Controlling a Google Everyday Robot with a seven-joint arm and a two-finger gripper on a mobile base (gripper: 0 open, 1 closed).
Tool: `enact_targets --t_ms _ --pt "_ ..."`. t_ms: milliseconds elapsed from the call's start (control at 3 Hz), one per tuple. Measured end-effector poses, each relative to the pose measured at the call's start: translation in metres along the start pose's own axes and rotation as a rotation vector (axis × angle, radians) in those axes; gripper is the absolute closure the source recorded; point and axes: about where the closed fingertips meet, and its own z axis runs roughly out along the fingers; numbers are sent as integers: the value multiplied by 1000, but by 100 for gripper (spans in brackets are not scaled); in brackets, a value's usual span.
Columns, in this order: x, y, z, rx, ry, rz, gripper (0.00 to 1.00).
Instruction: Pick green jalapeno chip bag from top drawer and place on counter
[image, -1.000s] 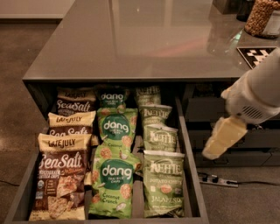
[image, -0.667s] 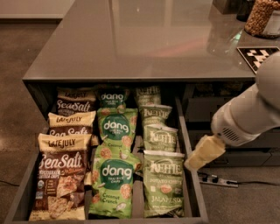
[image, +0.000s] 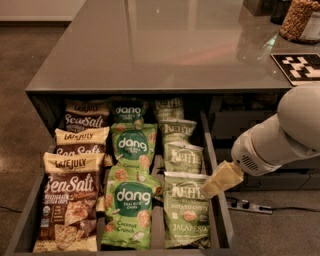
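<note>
**Gripper closes in on the front Kettle bag**

Since a second ago the gripper (image: 209, 189) has swung left and down, across the right wall of the top drawer (image: 212, 145). It now sits at the upper right corner of the green jalapeno chip bag (image: 186, 212), which lies in the drawer's front right corner. I'd centre over the bag's top seam before pinching, staying clear of the dang bag (image: 131, 200). The gripper is spread, but I cannot tell whether it touches the bag. The counter surface (image: 150, 45) is above.
</note>
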Motion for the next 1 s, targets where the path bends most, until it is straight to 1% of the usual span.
enact_targets --t_ms 333,667,1000 --pt "7 4 16 4 -33 57 0" --pt "13 13 45 11 -64 118 0" --pt "17 21 66 22 -85 162 0"
